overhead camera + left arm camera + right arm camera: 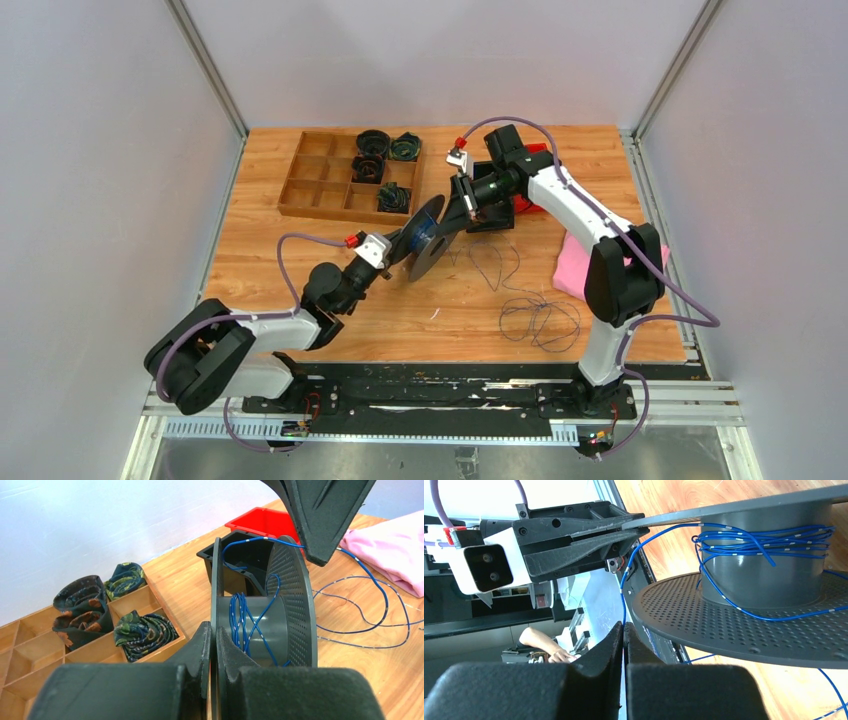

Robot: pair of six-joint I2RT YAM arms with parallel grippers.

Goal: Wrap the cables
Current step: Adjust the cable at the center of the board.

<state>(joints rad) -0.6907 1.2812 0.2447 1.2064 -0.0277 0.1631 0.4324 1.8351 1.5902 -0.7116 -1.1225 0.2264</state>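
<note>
Our left tool (pixel 214 647) is pressed nearly together, pinching the thin flange of the single grey spool (pixel 425 238) and holding it tilted above the surface (pixel 460 320). Our right tool (pixel 624 630) is pressed fully together just beside the spool's other flange, nipping the blue cable (pixel 626 580) between its tips. We count one cable: several turns lie around the spool's core, and the rest trails in loose loops on the surface near the right arm. We also count one wooden tray (pixel 330 213) with four dark rolled bundles (pixel 393 197), one pink cloth (pixel 572 265), one red bin (pixel 260 520) and one black bin (pixel 240 560).
</note>
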